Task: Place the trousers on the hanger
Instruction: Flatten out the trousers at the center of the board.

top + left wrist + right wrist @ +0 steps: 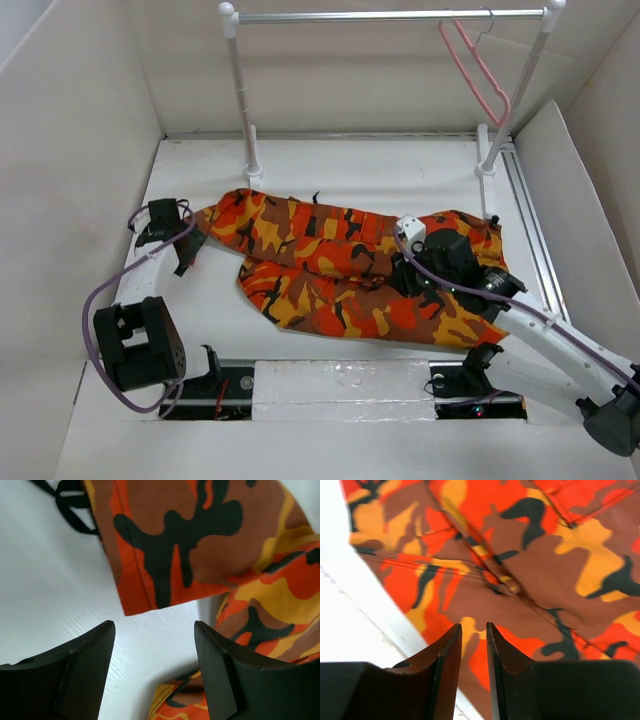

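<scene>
From above: the hanger (476,65) hangs on the rail (380,16), far beyond my right pincer (405,277). The trousers (330,270) lie flat under it, not yet hung. Left wrist: my left pincer (155,630) gapes wide and empty, a trouser hem just ahead. Right wrist: my right pincer (474,630) is all but closed over the cloth, gripping nothing.

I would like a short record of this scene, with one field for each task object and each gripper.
trousers: spread on the table, not yet hung
hanger: hooked on the rail, empty
left gripper: open, at a trouser edge, over the table
right gripper: nearly shut, over the trousers, nothing visibly gripped
</scene>
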### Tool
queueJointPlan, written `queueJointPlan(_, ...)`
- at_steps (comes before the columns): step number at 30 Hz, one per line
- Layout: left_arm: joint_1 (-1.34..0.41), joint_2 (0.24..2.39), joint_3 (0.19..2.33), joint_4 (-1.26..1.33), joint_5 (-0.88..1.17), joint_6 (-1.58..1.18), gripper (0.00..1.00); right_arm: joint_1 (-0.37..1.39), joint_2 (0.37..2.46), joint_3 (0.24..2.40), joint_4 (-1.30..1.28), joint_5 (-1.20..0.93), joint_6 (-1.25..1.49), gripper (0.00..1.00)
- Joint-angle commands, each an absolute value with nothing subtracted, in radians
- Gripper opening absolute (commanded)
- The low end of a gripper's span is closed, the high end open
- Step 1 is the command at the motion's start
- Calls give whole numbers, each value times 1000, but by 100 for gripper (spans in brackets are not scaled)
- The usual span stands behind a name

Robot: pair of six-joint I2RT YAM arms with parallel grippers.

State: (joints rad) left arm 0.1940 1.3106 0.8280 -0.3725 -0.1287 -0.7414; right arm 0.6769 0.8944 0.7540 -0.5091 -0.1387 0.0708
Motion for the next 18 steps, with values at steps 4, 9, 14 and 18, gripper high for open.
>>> queueJointPlan(4,210,1264,703,-275,-94,-824,63,750,839,772,-479,-54,137,33)
queueJointPlan(9,210,1345,738,-302,-150,-824,63,750,870,775,-466,-83,100,33)
queueJointPlan(14,210,1391,747,-250,-231,-833,54,759,931,791,-460,-118,78,33)
queueJointPlan(18,210,1453,807,-282,-305,-798,52,759,957,808,-454,-118,60,33)
